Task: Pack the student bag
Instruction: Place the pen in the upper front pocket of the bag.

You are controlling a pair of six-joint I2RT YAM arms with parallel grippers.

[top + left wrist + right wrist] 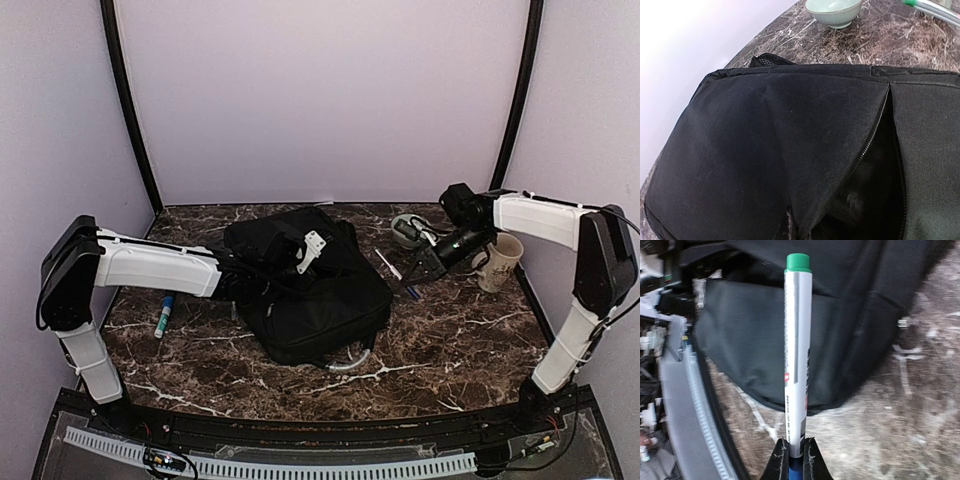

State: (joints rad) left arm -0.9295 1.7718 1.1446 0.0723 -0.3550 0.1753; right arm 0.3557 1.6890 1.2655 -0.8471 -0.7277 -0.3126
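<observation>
Centrally, the backpack lies slumped on the table, soft, limp and bulky; I judge the open zipper edge the firmest hold. My right gripper pinches a green-capped marker. My left gripper meets the fabric, its closure indiscernible.

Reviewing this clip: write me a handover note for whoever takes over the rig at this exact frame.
Left hand: at the top of the student bag; open or shut cannot be told.
Right hand: shut on a green-capped marker, to the right of the bag, cap pointing toward it.
Bag: lies mid-table, its zipper opening gaping.
Done: bag unzipped, marker in hand.
Left: put the marker in. A second marker lies on the table left of the bag; a mug and a bowl stand to its right. The bag's contents are not visible.
</observation>
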